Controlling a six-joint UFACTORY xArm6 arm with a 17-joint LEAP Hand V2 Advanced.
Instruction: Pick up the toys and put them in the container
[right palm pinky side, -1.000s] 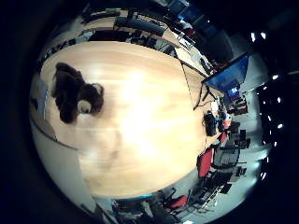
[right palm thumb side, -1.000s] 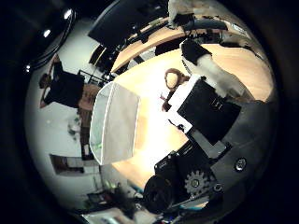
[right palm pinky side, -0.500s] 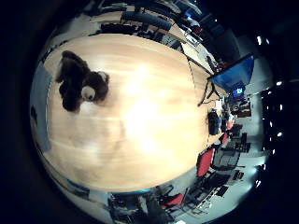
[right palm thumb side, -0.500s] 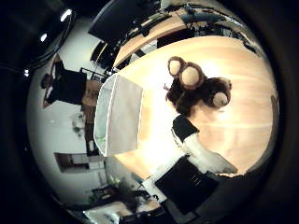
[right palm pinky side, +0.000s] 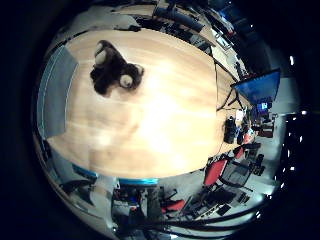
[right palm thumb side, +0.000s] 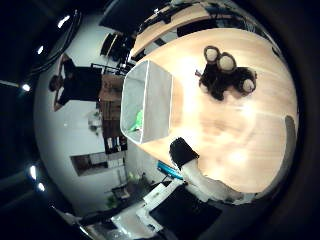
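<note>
A dark brown plush toy (right palm thumb side: 225, 80) lies on its side on the wooden tabletop (right palm pinky side: 165, 125), just beside the open white container (right palm thumb side: 150, 100) but not touching it. Something green (right palm thumb side: 138, 120) already sits low inside the container. The hand (right palm thumb side: 192, 167) hangs well above the tabletop with nothing in its hold; only one white finger with a black tip shows, reaching out fairly straight, so it appears open, though how the others stand cannot be told. The main risk lies in the descent. The toy is soft and lumpy, with limbs and a pale snout sticking out, so fingers closing on one limb alone could let the body swing or slip free. A descent that drifts toward the container could knock its thin wall and shift or tip it.
</note>
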